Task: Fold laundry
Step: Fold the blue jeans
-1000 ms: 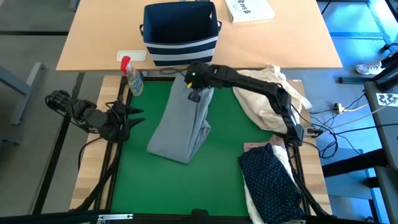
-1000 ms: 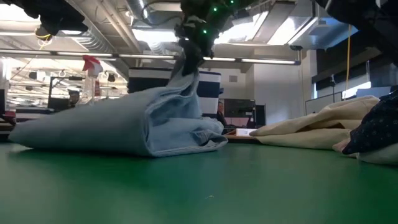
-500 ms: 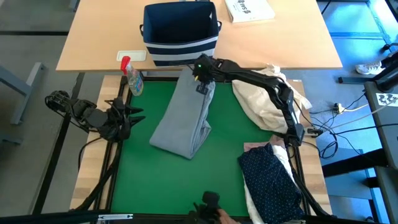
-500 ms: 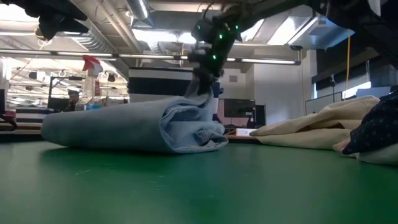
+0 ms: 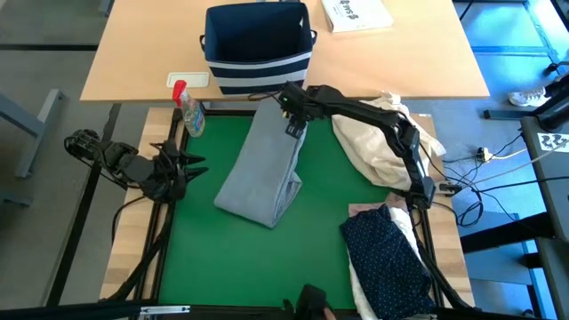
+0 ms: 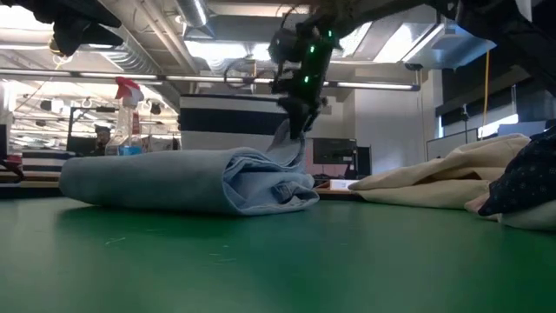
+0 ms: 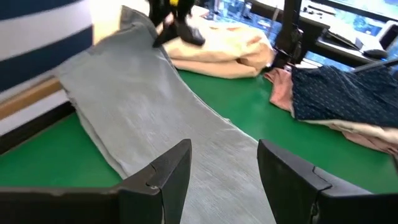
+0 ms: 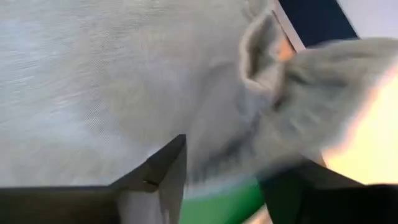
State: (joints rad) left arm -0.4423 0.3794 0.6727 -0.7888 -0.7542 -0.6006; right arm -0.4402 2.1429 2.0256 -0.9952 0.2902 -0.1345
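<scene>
The light grey jeans (image 5: 262,169) lie folded in a long strip on the green mat, running from the far edge toward the middle. My right gripper (image 5: 292,123) hovers over their far end, fingers open and slanting down. A raised flap of the jeans (image 8: 267,56) stands up between and beyond the fingers. My left gripper (image 5: 191,169) waits open at the mat's left edge, facing the jeans (image 7: 161,106). A navy white-dotted shirt (image 5: 387,253) lies on a pale pink top (image 5: 364,212) at the near right. My right gripper stands open over the far end of the jeans (image 6: 291,143), coming from above and slanting down. A small peak of cloth rises toward its fingers. I cannot tell whether the fingers touch it.
A cream-beige cloth bundle (image 5: 378,142) lies at the far right of the mat. A navy striped bin (image 5: 258,44) stands on the wooden table beyond the far edge. A spray bottle (image 5: 188,108) stands at the far left corner. The mat's near middle is bare green.
My right gripper has gone down and toward the far right with the jeans' lifted far end. That end has dropped from a tall peak to a low flap, and the jeans' near part has slid toward the far edge and now lies flatter.
</scene>
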